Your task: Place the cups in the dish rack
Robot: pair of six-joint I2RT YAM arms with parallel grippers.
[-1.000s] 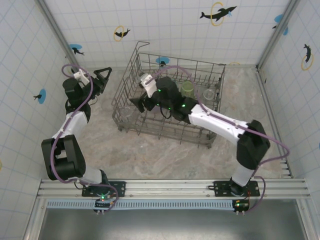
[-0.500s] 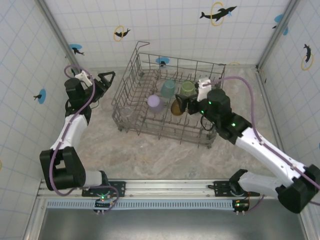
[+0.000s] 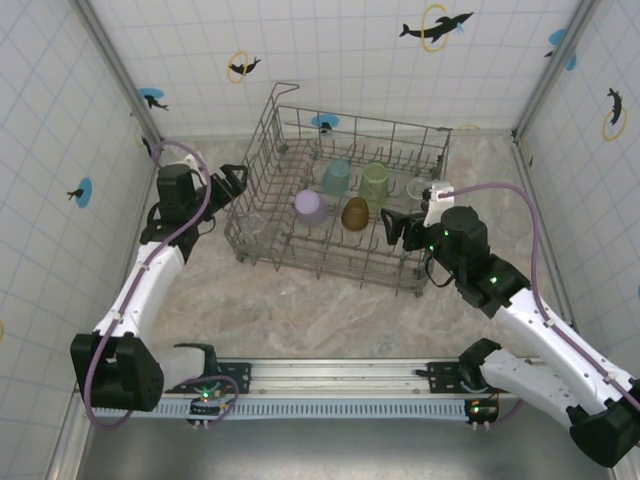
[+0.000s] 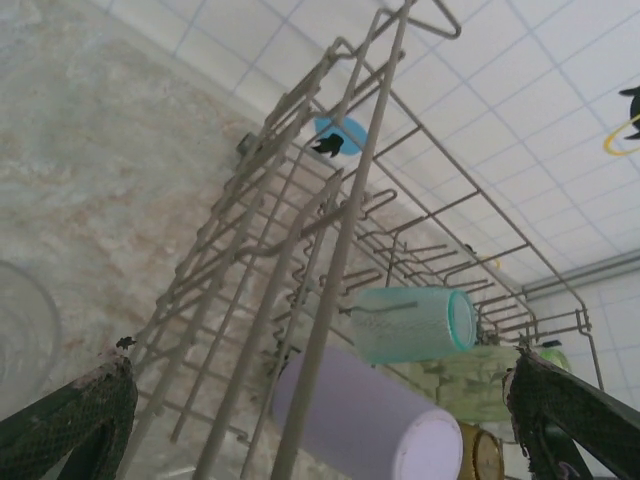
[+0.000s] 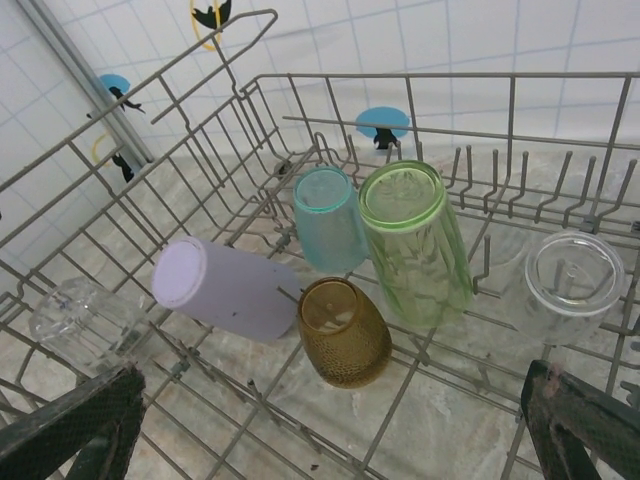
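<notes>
**Right arm backs out of the rack, jaws empty**

Pulled back from over the middle of the basket within the last second, the right gripper (image 3: pixel 390 228) now hangs at the near right corner of the dish rack (image 3: pixel 255 160). Its jaws are spread wide with nothing between them. Meanwhile the left gripper (image 3: pixel 236 180) has swung in close to the rack's left wall. It is just as wide open and also carries nothing.

With the right arm out of the way, the load shows plainly. The lavender cup (image 5: pixel 225 290) lies on its side, with the amber cup (image 5: pixel 345 330) just beside it. The teal cup (image 5: pixel 328 215) and lime green cup (image 5: pixel 415 240) lean among the tines behind them. One clear cup (image 5: pixel 573 280) sits at the right end and another clear cup (image 5: pixel 85 320) at the left. Every cup I can find is inside the rack, so the loading looks finished or nearly so.
</notes>
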